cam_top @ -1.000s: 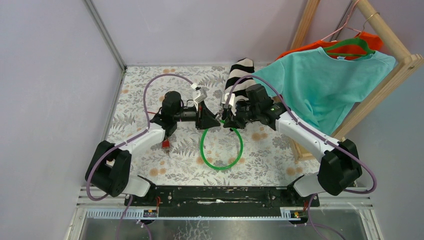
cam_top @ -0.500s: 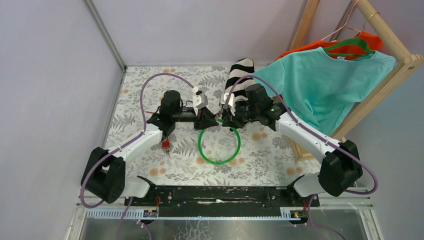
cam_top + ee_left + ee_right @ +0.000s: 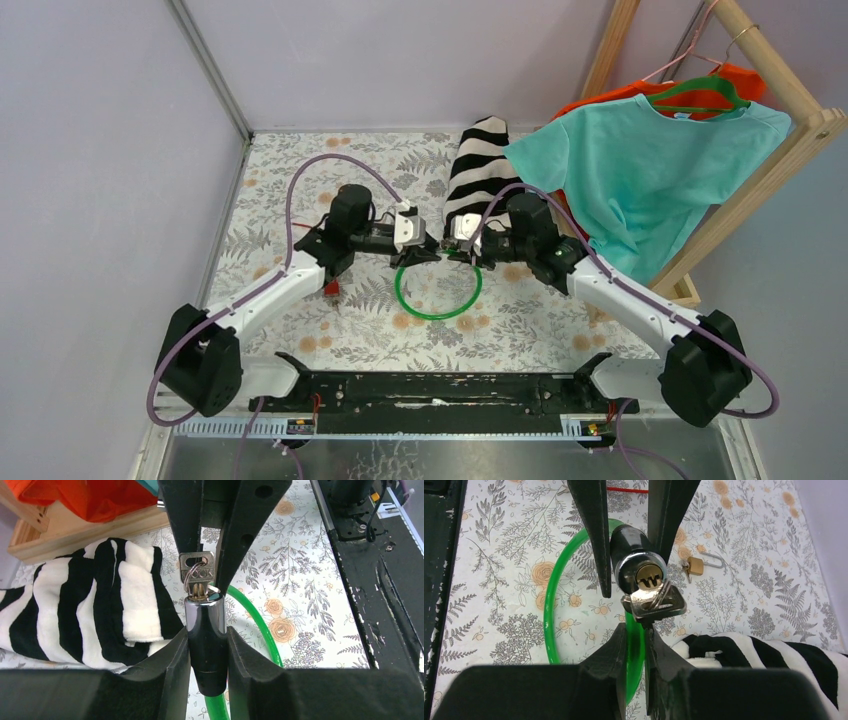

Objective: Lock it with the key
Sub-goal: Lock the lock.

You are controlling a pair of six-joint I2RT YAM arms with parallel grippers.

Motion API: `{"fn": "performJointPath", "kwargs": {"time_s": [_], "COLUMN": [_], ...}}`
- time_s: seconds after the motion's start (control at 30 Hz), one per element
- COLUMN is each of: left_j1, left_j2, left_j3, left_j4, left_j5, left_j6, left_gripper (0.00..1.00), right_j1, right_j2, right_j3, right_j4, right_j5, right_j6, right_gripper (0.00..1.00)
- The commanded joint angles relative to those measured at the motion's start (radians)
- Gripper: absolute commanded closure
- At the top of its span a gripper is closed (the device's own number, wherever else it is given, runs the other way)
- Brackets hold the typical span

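A green cable lock (image 3: 438, 296) hangs in a loop above the flowered table. My left gripper (image 3: 420, 250) is shut on its black lock cylinder (image 3: 206, 640), seen between my fingers (image 3: 172, 660) in the left wrist view. A silver key (image 3: 196, 568) on a ring sits in the brass keyhole (image 3: 649, 578). My right gripper (image 3: 456, 250) faces the left one and is slightly open at the key's head (image 3: 654, 603). In the right wrist view the cylinder (image 3: 631, 545) is held between the left fingers, with the green cable (image 3: 549, 605) behind.
A black-and-white striped cloth (image 3: 476, 165) lies behind the grippers. A teal shirt (image 3: 630, 170) and an orange garment hang on a wooden rack (image 3: 770, 150) at the right. A small brass padlock (image 3: 695, 565) and a red item (image 3: 330, 288) lie on the table.
Both grippers have moved a little toward the near edge. The left wrist has turned. The green loop has shifted with them.
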Motion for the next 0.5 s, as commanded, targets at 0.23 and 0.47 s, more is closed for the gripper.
{"fn": "performJointPath", "kwargs": {"time_s": [0.23, 0.47], "left_j1": [-0.041, -0.043], "left_j2": [-0.054, -0.077], "left_j3": [-0.089, -0.122], "left_j4": [-0.011, 0.056], "left_j5": [-0.010, -0.040], "left_j6": [0.054, -0.048], "left_gripper": [1.00, 1.00], "right_j1": [0.008, 0.008], "right_j2": [-0.075, -0.057], "right_j3": [-0.059, -0.024], "right_j4": [0.076, 0.045], "right_j5": [-0.055, -0.059], "right_j6": [-0.003, 0.092], "right_gripper": [0.74, 0.58]}}
